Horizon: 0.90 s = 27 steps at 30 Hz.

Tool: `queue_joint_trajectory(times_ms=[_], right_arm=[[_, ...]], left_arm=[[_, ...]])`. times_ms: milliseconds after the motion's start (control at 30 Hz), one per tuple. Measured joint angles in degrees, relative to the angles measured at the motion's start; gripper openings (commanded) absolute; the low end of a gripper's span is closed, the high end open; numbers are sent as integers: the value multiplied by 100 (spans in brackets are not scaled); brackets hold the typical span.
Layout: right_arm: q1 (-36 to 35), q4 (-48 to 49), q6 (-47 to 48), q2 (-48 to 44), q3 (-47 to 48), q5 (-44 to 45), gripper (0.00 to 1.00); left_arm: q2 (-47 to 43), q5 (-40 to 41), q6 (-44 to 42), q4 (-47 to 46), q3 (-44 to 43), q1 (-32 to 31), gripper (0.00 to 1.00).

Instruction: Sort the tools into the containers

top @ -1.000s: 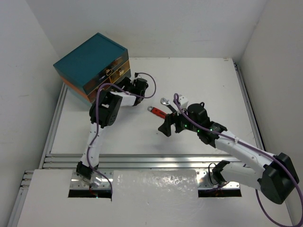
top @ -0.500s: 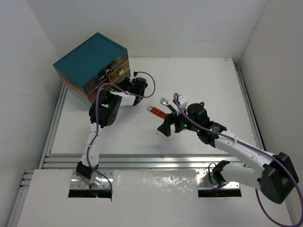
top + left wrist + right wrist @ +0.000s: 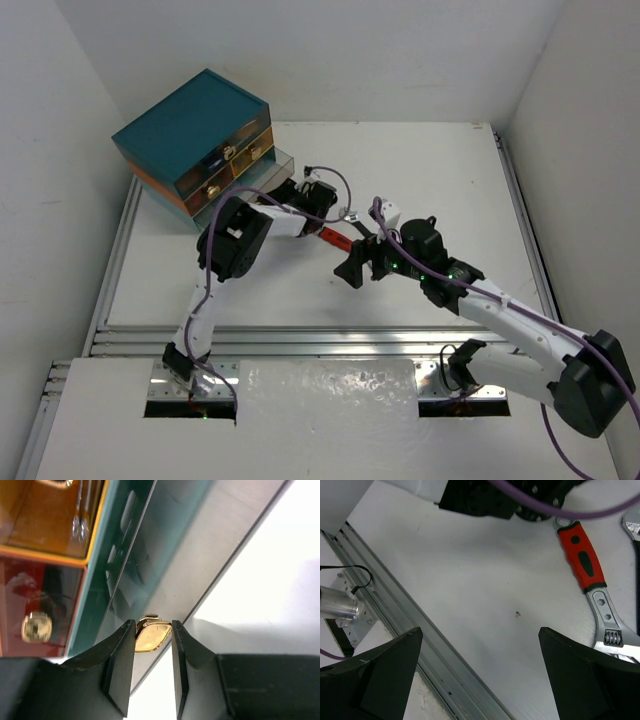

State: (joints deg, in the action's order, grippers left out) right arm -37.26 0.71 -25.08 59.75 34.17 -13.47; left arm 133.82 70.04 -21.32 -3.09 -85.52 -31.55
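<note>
The teal-topped cabinet (image 3: 190, 125) stands at the back left. Its lowest teal drawer (image 3: 278, 163) is slid out. My left gripper (image 3: 296, 187) is shut on that drawer's tan knob (image 3: 152, 636), which sits between the two black fingers (image 3: 120, 665). A red-and-black-handled adjustable wrench (image 3: 335, 238) lies mid-table; it also shows in the right wrist view (image 3: 581, 555). A silver wrench head (image 3: 350, 214) lies just beyond it. My right gripper (image 3: 358, 268) is open and empty, hovering beside the red wrench (image 3: 480, 672).
Amber drawer fronts (image 3: 50, 515) and a second knob (image 3: 36, 626) show beside the open drawer. An aluminium rail (image 3: 410, 625) runs along the table's near edge. My left arm's wrist and purple cable (image 3: 535, 500) lie close to the wrench handle.
My left gripper has moved away from the cabinet, toward the table's middle, with the knob in it, and the lowest drawer has slid out. The right arm has hardly moved.
</note>
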Motion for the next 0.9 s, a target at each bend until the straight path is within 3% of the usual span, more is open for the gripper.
queue_joint_trajectory(times_ms=[167,233,333,433,633,733,900], right_arm=[[0,-105,2,-210,0,20,99],[0,-138,2,-286,0,24,99],[0,-151,4,-354,0,42,99],[0,-291,4,-356,2,114,99],[131,-730,46,-350,114,356,99],[509,-868,109,-385,195,208,99],[981,-1300,647,-175,664,46,99]], left_arm=[[-144,11,748,769,20,-535,0],[-232,-35,1045,1023,20,-675,5],[-345,-118,1473,1366,7,-833,22],[-409,-286,1849,1679,-33,-901,50],[-708,-1318,2546,2280,-59,-1043,82],[-1167,-2065,2791,2352,-59,-1043,91],[-2236,-3123,3399,2345,-57,-986,95]])
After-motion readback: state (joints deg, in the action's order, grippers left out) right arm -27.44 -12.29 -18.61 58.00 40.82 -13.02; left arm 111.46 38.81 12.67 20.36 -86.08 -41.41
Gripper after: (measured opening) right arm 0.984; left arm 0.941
